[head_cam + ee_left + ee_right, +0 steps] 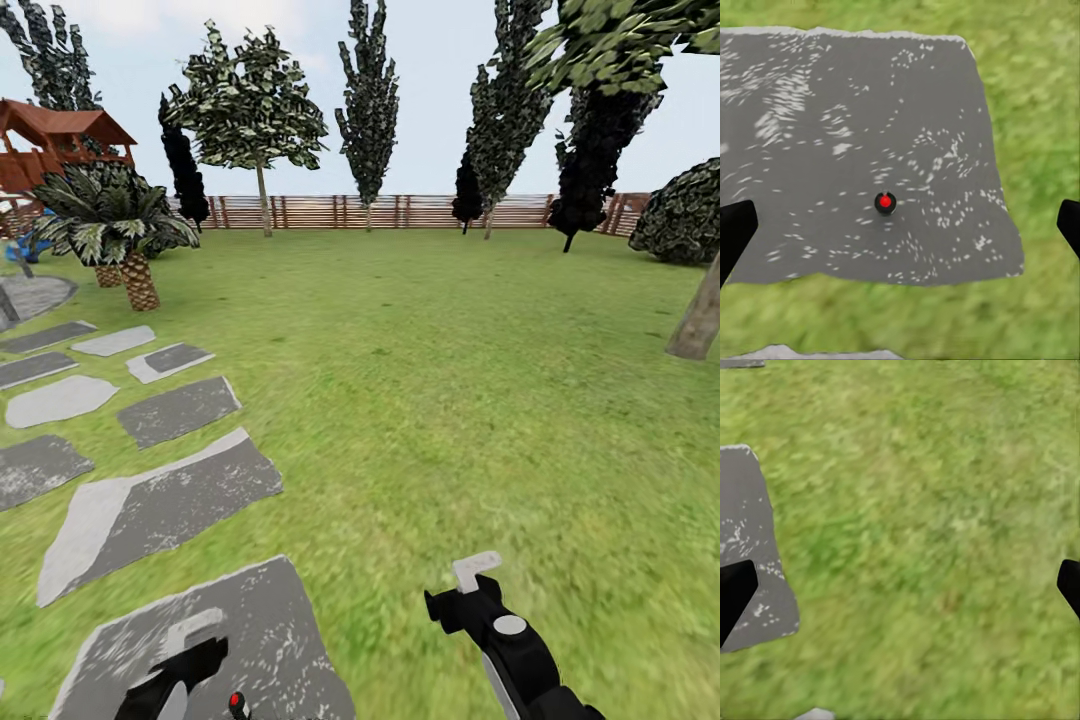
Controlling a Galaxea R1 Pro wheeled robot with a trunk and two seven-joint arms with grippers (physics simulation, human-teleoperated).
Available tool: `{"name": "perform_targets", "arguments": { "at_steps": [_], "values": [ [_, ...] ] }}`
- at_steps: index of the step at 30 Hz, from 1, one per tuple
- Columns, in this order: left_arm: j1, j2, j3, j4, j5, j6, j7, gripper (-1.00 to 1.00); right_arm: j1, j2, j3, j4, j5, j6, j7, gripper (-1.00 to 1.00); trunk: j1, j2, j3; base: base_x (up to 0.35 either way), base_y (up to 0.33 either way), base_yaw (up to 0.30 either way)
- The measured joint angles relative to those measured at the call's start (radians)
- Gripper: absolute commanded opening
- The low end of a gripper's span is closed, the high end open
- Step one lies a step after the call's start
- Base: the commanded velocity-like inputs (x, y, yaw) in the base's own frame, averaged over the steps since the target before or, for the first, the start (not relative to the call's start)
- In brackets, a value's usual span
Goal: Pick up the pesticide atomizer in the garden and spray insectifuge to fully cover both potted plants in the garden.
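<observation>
The pesticide atomizer (238,705) stands upright on a large grey paving stone (260,620) at the near edge of the garden lawn (420,380). In the left wrist view it is seen from above as a dark cap with a red tip (885,201). My left gripper (188,645) hangs open above it, the fingers (735,232) spread wide to either side. My right gripper (470,580) is open over bare grass (915,525), empty. The potted plants are out of view.
More grey paving stones (150,510) run along the left. Two short palms (110,215) and a wooden playhouse (55,140) stand at the far left. A slat fence (400,210) and trees close the back. A trunk (697,320) and a round bush (685,210) are at the right.
</observation>
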Motion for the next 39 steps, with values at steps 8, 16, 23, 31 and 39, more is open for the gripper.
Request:
{"name": "perform_targets", "arguments": {
  "at_steps": [8,16,23,31,39],
  "values": [
    [-0.005,-0.008,-0.005,0.096,-0.018,-0.196,-0.011,1.0,-0.004,0.0,0.003,0.002,-0.002,0.002,0.005,1.0,0.031,-0.056,-0.025,0.0,0.0,0.051],
    [-0.03,-0.038,-0.005,0.17,-0.032,-0.287,-0.023,1.0,0.001,0.002,0.038,0.006,-0.007,-0.23,0.008,1.0,0.061,-0.112,-0.05,0.0,0.0,0.001],
    [-0.039,-0.039,-0.022,0.236,-0.13,-0.438,-0.058,1.0,0.002,0.001,0.057,0.007,-0.006,-0.257,0.006,1.0,0.088,-0.161,-0.072,0.0,0.0,0.0],
    [-0.039,-0.011,-0.022,0.257,-0.147,-0.429,-0.252,1.0,0.002,0.001,0.026,0.005,-0.006,-0.257,0.001,1.0,0.119,-0.217,-0.097,0.0,0.0,0.0],
    [-0.043,-0.004,-0.022,0.258,-0.145,-0.37,-0.256,1.0,0.002,0.001,0.023,0.005,-0.006,-0.255,0.001,1.0,0.149,-0.273,-0.122,0.0,0.0,0.0]
  ]
}}
